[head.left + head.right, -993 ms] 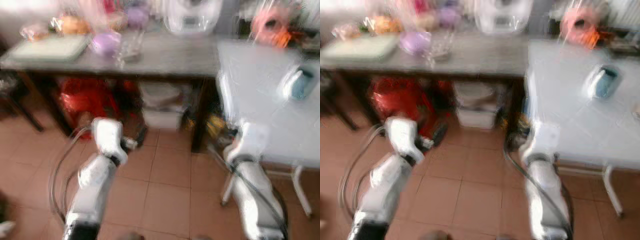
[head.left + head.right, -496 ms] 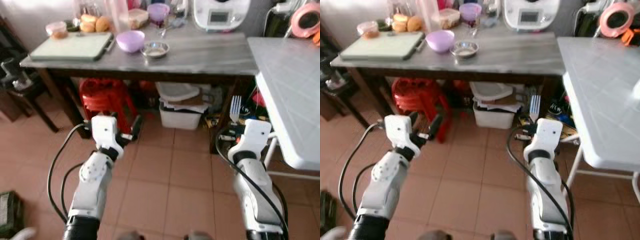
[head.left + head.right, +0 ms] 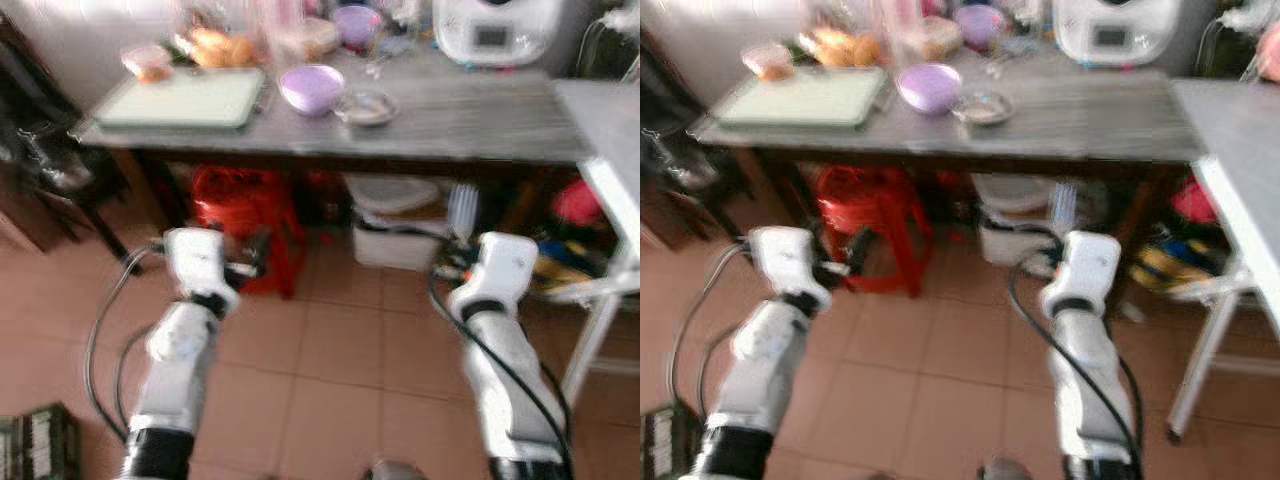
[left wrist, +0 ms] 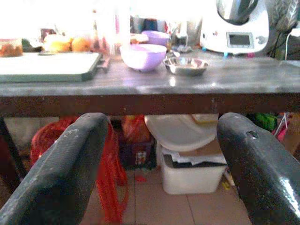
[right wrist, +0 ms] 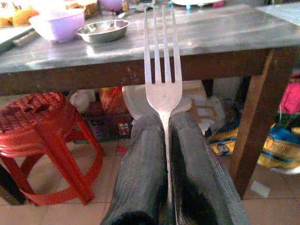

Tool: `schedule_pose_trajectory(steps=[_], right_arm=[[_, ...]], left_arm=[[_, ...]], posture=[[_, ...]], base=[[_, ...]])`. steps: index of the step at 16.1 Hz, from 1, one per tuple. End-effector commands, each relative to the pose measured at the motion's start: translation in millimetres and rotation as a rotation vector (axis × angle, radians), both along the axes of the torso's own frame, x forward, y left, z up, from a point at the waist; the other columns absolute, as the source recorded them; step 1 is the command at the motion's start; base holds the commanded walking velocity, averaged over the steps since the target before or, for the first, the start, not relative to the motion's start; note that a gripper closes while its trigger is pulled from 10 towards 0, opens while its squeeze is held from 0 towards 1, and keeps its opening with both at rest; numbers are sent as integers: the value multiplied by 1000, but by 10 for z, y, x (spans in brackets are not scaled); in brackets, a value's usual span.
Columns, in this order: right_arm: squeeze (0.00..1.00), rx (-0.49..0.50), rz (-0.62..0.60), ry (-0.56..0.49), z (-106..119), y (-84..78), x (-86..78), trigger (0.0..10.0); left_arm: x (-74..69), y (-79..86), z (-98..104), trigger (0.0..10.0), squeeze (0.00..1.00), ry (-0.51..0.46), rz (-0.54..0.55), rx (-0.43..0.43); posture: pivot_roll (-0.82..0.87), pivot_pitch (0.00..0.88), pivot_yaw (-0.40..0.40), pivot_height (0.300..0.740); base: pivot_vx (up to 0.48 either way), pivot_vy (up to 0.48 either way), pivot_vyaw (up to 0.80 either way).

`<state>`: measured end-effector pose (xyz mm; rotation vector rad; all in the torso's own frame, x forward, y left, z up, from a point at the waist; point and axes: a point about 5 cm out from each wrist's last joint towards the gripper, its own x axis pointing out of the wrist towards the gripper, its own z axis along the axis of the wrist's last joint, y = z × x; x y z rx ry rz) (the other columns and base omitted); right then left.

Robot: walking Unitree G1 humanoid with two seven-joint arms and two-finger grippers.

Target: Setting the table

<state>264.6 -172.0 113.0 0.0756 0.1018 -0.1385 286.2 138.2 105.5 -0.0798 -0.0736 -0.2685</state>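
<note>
Our right gripper (image 5: pixel 166 140) has its fingers (image 5: pixel 140 173) clamped on the fork (image 5: pixel 162 89), tines pointing straight out past the fingertips toward the bench (image 5: pixel 211 37) ahead. Our left gripper (image 4: pixel 159 154) is spread open and empty, facing the same bench.

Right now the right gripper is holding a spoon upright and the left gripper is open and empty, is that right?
Not quite: the right gripper is shut on a fork, not a spoon, as the right wrist view shows by its tines. The left gripper is open and empty.
</note>
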Motion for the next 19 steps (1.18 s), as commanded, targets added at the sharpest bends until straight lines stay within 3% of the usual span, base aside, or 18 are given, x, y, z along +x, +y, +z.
schedule_pose_trajectory(steps=[1,4,8,13,19], right_arm=[[0,8,19,-31,60,62,31,10000],[0,9,18,-32,65,61,41,10000],[0,2,12,-21,17,35,7,10000],[0,0,18,-16,3,58,6,10000],[0,-3,15,-11,-3,54,-5,10000]], left_arm=[[24,82,29,10000,0,-9,26,24],[21,55,20,10000,0,-5,25,25],[-72,31,-42,10000,0,23,25,30],[-120,-66,-62,10000,0,45,-37,-2],[-136,-60,-49,10000,0,31,-64,27]], posture=[[-52,0,49,740],[-50,0,46,740],[-49,0,48,740],[-46,0,46,740],[-48,0,51,740]], base=[[480,0,0],[465,0,0],[340,-327,0],[0,-474,0],[49,-447,0]])
